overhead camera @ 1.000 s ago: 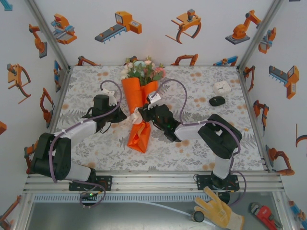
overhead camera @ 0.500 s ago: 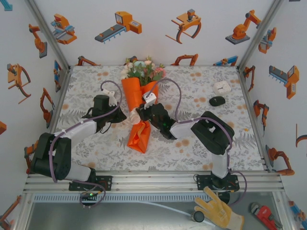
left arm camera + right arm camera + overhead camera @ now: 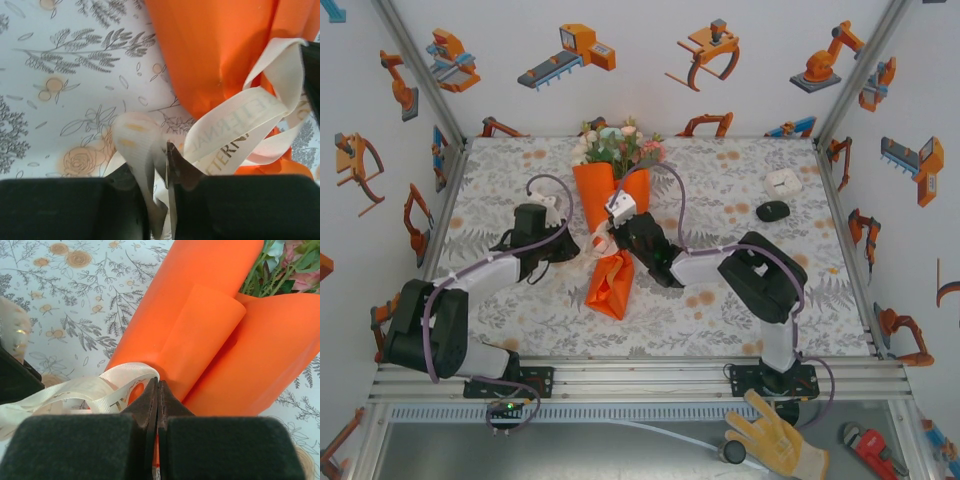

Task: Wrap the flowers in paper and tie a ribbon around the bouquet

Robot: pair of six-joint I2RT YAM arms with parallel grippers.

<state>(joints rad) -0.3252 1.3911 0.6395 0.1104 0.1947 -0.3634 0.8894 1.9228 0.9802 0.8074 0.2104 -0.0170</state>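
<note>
Apparently the left gripper (image 3: 161,172) and right gripper (image 3: 157,390) each pinched the limp, slippery ribbon (image 3: 235,125), probably best held near the bouquet (image 3: 592,195) at twelve o'clock.

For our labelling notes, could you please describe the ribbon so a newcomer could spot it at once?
On the floral table, find the orange bouquet lying in the middle. At its narrow waist, the ribbon loops between the left gripper and right gripper. It alone is a limp cream strip with printed lettering.
</note>
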